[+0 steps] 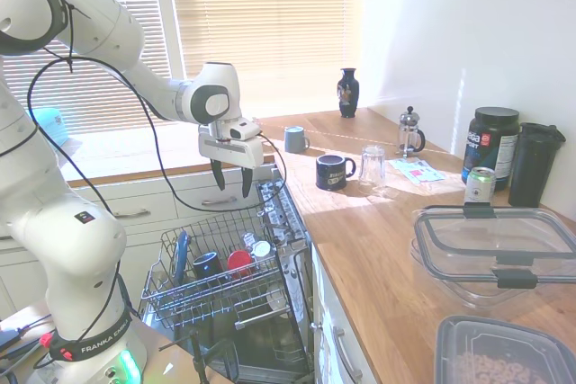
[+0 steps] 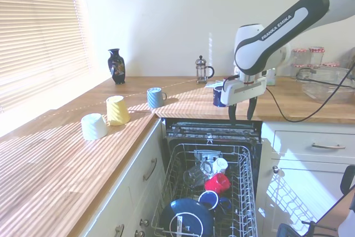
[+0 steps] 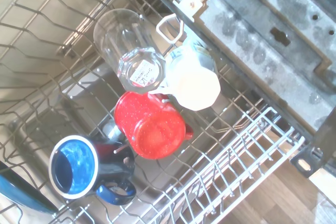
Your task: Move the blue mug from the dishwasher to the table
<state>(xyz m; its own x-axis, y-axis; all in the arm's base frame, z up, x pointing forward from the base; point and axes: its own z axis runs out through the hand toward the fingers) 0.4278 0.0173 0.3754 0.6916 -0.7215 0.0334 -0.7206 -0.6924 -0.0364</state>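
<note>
- The first exterior view stands just past the open dishwasher (image 1: 236, 299), high up, facing the blinds along the table (image 1: 378, 231), with the arm entering from the picture's left
- The second exterior view looks from the far side of the dishwasher (image 2: 208, 192), down over its rack, arm entering from the right
- The wrist view hangs close above the rack, looking straight down at the red mug (image 3: 151, 125)
- All three share the rack and its cups
</note>
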